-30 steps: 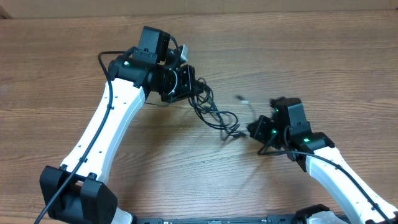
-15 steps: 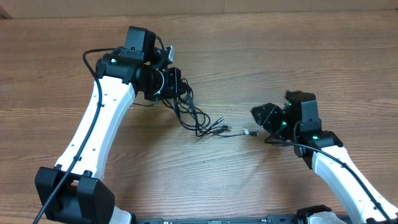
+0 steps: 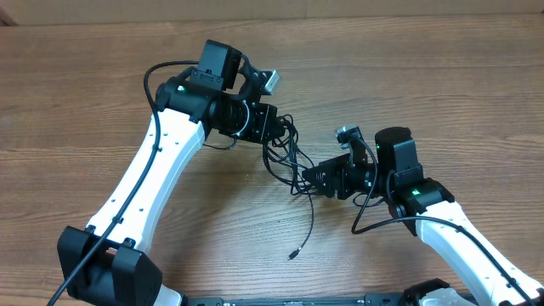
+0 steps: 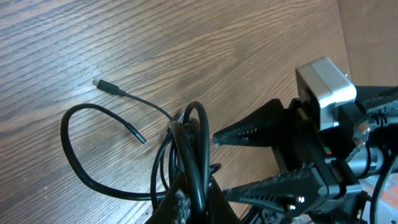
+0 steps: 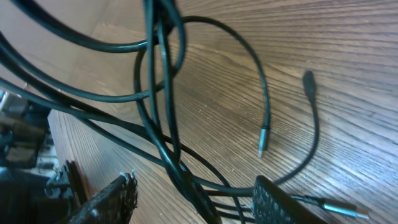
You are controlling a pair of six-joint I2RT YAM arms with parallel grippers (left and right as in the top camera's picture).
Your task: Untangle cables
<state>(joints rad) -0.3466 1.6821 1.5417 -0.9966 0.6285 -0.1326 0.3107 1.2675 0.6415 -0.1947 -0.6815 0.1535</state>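
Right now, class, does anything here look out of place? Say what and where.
The black cables sit bunched and looped at the left claw, not lying apart; one loose plug end trails across the wooden table.

White arm links (image 3: pixel 136 187), blk joints (image 3: pixel 200 102), green LEDs (image 3: pixel 180 86), blk wires (image 3: pixel 147 81), ribbed blk gripper fingers (image 4: pixel 255 127).

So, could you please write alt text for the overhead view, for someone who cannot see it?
The left pincer grips a tangled bunch of thin black cables over a wooden table, and the open right pincer meets the bunch's lower end. One loose cable trails to a plug.
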